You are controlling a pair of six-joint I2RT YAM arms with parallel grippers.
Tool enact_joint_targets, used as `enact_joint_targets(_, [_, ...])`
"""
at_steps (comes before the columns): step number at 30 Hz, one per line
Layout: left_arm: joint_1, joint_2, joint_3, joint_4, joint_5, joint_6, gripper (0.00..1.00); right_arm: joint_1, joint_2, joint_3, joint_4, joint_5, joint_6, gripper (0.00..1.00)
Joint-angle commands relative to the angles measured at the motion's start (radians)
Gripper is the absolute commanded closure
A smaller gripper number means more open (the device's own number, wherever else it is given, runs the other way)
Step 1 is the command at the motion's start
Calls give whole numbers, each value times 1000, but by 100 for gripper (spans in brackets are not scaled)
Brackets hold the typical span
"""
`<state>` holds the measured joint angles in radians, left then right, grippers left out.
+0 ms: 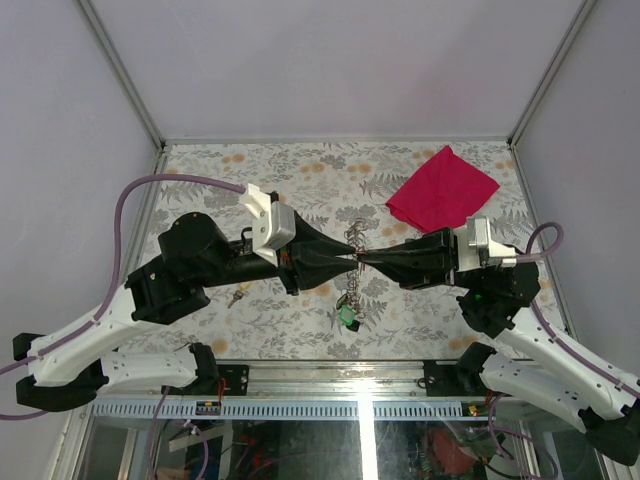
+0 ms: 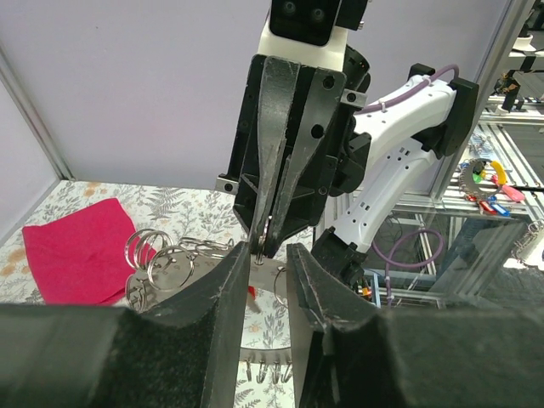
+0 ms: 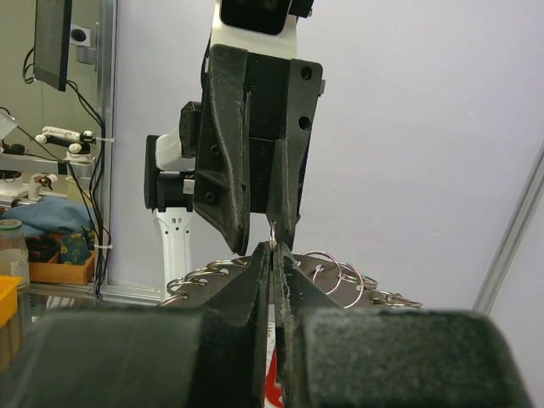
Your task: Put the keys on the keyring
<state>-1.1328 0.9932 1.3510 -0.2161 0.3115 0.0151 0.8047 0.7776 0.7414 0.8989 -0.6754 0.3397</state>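
**Nose to nose over mid-table, working the ring**

On the table just beside my left arm lies what I take for the yellow key (image 1: 237, 296), not on any ring. A fleck of red just below my fingertips is, I judge, the red key (image 2: 252, 293). Whether it is threaded I cannot tell.

My right gripper (image 3: 274, 255) is pressed together on a bright sliver of ring (image 3: 273, 233), with the ring bunch (image 3: 331, 263) fanned just beside it. My left gripper (image 2: 268, 255) faces it tip to tip. Its fingers are a little apart, with nothing that I can see clamped between them.

This step looks like passing the ring from my right grip to my left. I should hold the right grip dead steady and let the left make only small, straight moves. Any twist could spring the wire out of the pinch. The yellow key is not yet fetched.

Both arms reach inward from the sides, forearms about level, wrists raised off the table, tips meeting over its middle. The green tag (image 1: 347, 315) sits near the tips, on my side of them. The red cloth (image 1: 443, 188) lies well apart, far right.
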Motion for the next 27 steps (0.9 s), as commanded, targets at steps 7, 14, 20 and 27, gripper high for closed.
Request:
enact_joint_targets(7, [-5, 14, 47, 52, 42, 25, 95, -3, -4, 54, 69, -9, 19, 99])
enact_joint_targets(14, [-5, 21, 84, -26, 27, 30, 100, -3, -25, 61, -4, -21, -20, 90])
enact_joint_targets(20, [-5, 45, 163, -170, 24, 61, 100, -2, -88, 88, -239, -18, -155, 71])
enact_joint_targets(27, [-5, 101, 257, -349, 31, 105, 100, -3, -117, 166, -533, -10, -253, 67])
